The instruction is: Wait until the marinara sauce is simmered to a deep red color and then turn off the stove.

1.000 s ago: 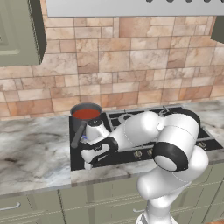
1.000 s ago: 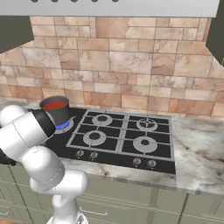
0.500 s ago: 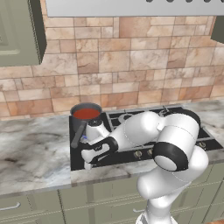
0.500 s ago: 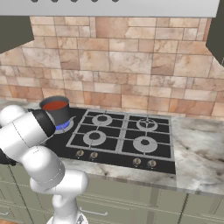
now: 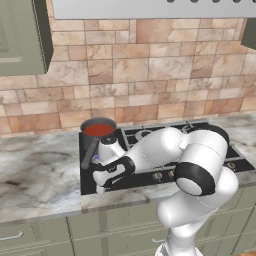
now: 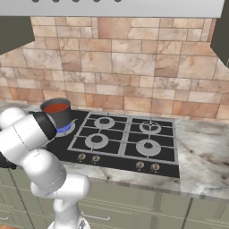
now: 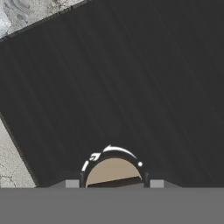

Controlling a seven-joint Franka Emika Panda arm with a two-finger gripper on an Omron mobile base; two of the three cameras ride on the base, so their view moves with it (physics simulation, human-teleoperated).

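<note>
You have the stove set into the counter, with the tiled wall behind it. The saucepan sits on the far left burner, holding the sauce, its handle reaching toward the near edge. The knobs run along the stove's near edge. The gripper hangs over the near left corner, right above one knob.

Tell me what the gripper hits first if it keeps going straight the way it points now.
Most likely the knob at the stove's front corner: in the hand view it sits dead ahead between the gripper's tips, with black cooktop glass around it. How close it is cannot be told.
</note>
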